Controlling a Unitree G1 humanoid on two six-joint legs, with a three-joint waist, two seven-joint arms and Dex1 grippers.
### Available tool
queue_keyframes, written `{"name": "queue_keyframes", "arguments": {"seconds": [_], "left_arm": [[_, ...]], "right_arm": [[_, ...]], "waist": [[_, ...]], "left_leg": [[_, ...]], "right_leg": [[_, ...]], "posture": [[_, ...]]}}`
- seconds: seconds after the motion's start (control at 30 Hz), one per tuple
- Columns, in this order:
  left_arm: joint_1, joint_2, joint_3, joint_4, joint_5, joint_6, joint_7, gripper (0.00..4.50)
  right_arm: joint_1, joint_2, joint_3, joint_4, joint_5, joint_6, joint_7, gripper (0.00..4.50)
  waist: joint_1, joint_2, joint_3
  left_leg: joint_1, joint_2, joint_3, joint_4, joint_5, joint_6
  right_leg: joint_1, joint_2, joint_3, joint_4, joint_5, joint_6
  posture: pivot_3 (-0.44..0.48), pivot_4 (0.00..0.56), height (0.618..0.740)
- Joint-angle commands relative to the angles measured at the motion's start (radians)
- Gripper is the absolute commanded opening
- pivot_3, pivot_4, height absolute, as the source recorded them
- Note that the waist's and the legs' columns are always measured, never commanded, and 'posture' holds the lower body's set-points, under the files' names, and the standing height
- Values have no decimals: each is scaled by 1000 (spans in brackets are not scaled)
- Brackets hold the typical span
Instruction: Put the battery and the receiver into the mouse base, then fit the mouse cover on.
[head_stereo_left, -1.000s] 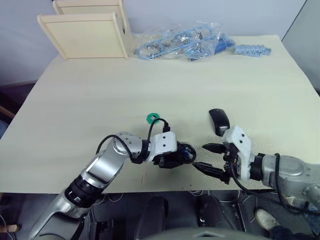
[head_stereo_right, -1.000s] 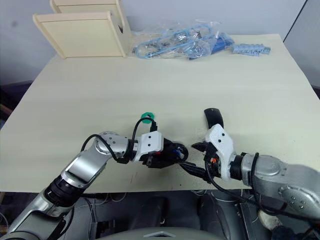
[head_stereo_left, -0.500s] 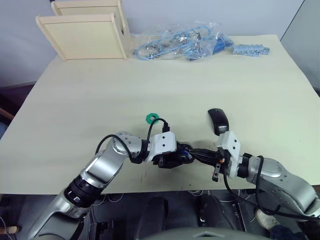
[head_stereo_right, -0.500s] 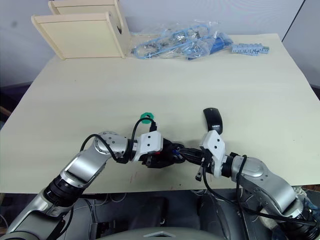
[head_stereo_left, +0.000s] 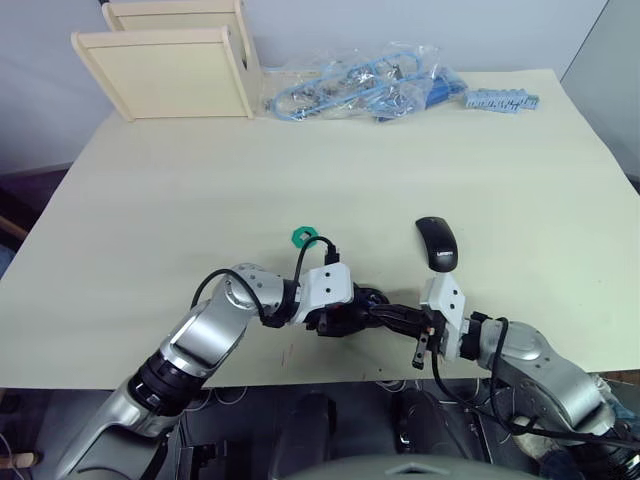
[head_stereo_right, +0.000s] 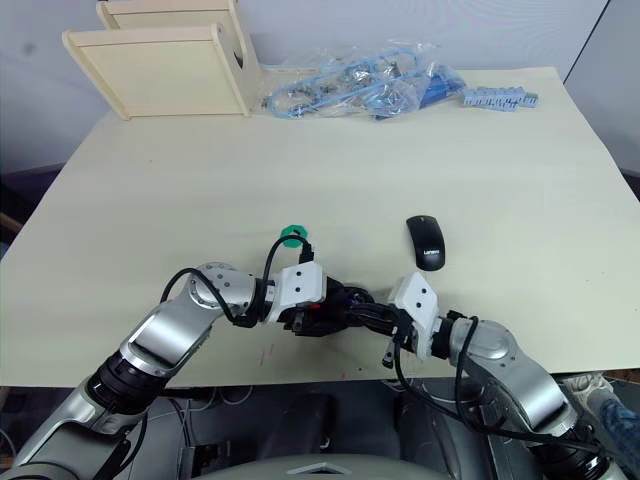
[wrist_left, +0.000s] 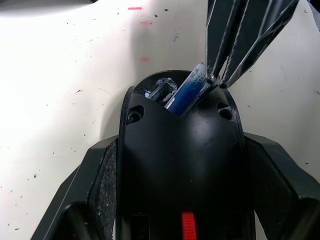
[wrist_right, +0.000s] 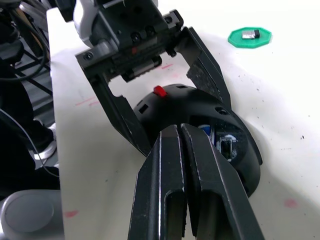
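Observation:
My left gripper (head_stereo_left: 358, 308) is shut on the mouse base (wrist_left: 180, 150), a black shell with a red tab, one finger on each side of it. The blue-and-white battery (wrist_left: 186, 93) lies tilted in the base's open compartment. The shut tips of my right gripper (wrist_right: 179, 132) touch its raised end. To the right on the table rests the mouse cover (head_stereo_left: 437, 243), smooth and black. The small receiver (wrist_right: 249, 34) sits on a green disc (head_stereo_left: 304, 237) just behind my left wrist.
The cream table (head_stereo_left: 200, 200) has its front edge close under both grippers. Far back stand two wooden frames (head_stereo_left: 170, 65), a bag of blue cables (head_stereo_left: 360, 85) and a blue strip (head_stereo_left: 503, 99).
My right gripper has gone from open to shut and moved left onto the mouse base, so its tips now rest on the battery. The left gripper has stayed where it was.

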Motion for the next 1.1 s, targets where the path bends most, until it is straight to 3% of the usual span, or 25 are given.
{"name": "queue_keyframes", "arguments": {"seconds": [0.03,0.33,0.73,1.1], "left_arm": [[14,12,-22,-2,13,24,-5,2927],[13,12,-22,-10,10,35,-3,2927],[12,11,-22,-11,9,43,-3,2927],[17,12,-24,-22,8,52,2,2927]], "right_arm": [[17,22,-27,-4,-12,-23,-1,95],[27,76,-67,30,-8,23,-27,95],[32,65,47,82,-137,29,-10,95],[31,65,63,160,-197,77,-31,95]], "waist": [[0,0,0],[0,0,0],[-2,0,-1],[-3,-2,-10]], "left_leg": [[0,0,0,0,0,0],[0,0,0,0,0,0],[6,0,1,-1,0,0],[13,0,4,-2,0,0]], "right_leg": [[0,0,0,0,0,0],[0,0,0,1,0,0],[4,0,1,1,0,-1],[10,1,1,0,-2,-2]], "posture": [[0,150,740],[0,150,740],[0,150,740],[0,150,740]]}}
